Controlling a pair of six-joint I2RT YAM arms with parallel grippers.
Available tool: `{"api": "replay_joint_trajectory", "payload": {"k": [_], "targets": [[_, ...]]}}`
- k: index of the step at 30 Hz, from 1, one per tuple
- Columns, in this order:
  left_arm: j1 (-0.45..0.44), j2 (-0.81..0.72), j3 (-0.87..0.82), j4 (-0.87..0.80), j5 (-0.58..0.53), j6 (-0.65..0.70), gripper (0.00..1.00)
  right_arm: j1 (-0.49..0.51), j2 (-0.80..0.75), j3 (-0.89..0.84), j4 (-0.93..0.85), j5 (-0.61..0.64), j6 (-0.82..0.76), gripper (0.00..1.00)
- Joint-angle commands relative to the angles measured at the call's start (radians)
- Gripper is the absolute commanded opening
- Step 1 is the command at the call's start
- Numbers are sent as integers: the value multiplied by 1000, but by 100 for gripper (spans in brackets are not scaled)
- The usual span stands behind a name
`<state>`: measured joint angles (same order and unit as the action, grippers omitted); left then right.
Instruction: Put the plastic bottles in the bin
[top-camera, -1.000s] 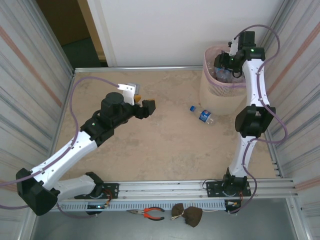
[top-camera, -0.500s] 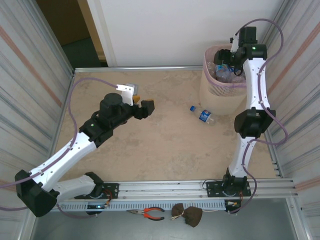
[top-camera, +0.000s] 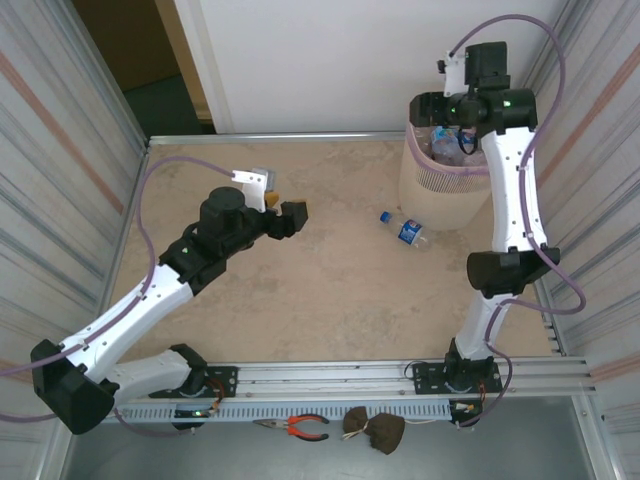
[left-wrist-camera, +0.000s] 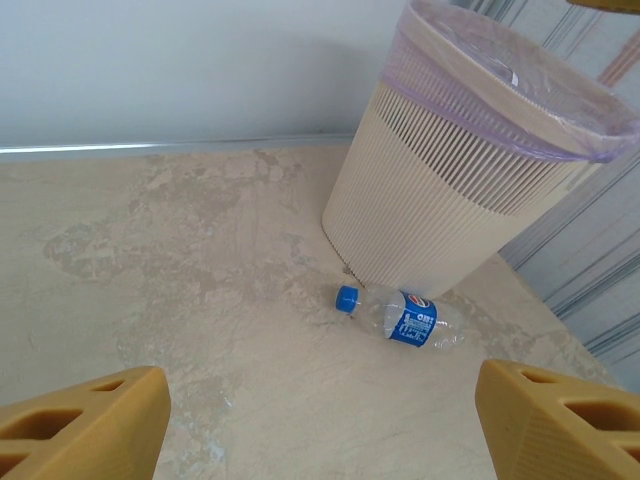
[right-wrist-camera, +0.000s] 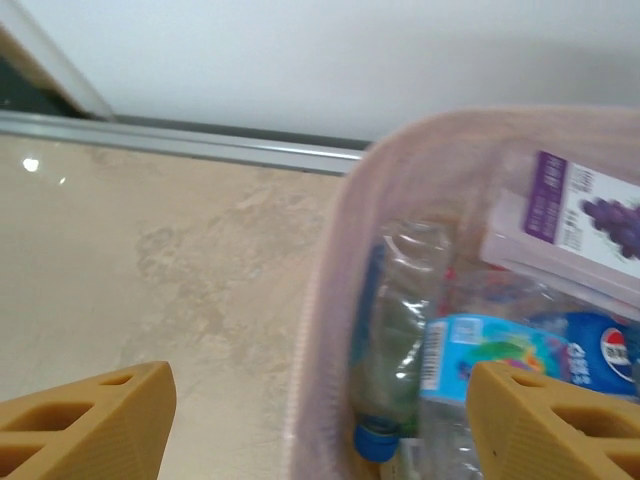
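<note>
Only the right arm has moved, rising higher over the bin (top-camera: 428, 192). Left gripper (top-camera: 292, 217) hangs spread and empty, aimed at the one loose bottle (left-wrist-camera: 400, 318), which lies on its side on the table (top-camera: 300, 300) just beside the bin's base. Other bottles (right-wrist-camera: 400, 330) fill the bin. Right gripper (right-wrist-camera: 320, 415) above them stands spread and empty, apparently after a release.

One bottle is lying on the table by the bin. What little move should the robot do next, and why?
Probably move the right gripper left, clear of the bin, and down toward the bottle. The bottle lies on its side on the table, right beside the bin. The left wrist view frames it between the left gripper's open jaws. The right gripper is open and empty above the bin.
</note>
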<state>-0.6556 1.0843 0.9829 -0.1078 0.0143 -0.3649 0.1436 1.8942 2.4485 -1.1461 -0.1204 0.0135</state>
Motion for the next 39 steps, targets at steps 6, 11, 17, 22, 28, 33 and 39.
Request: {"api": "replay_joint_trajectory", "payload": {"k": [6, 11, 17, 22, 28, 33, 39], "targets": [[14, -36, -25, 17, -6, -12, 80, 201, -13, -104, -20, 104, -266, 74], [14, -48, -31, 13, -16, -12, 80, 304, 46, -135, -34, 211, -390, 74], [16, -59, -39, 11, -16, -9, 80, 370, 153, -160, -67, 325, -450, 73], [15, -68, -44, 10, -26, -9, 80, 392, 248, -193, -92, 418, -455, 73], [19, -78, -47, 9, -26, -5, 80, 383, 335, -255, -86, 437, -434, 74], [21, -89, -60, 10, -39, -12, 80, 368, 396, -319, -71, 479, -416, 74], [26, -101, -73, 13, -41, -22, 81, 335, 442, -402, -19, 541, -392, 71]]}}
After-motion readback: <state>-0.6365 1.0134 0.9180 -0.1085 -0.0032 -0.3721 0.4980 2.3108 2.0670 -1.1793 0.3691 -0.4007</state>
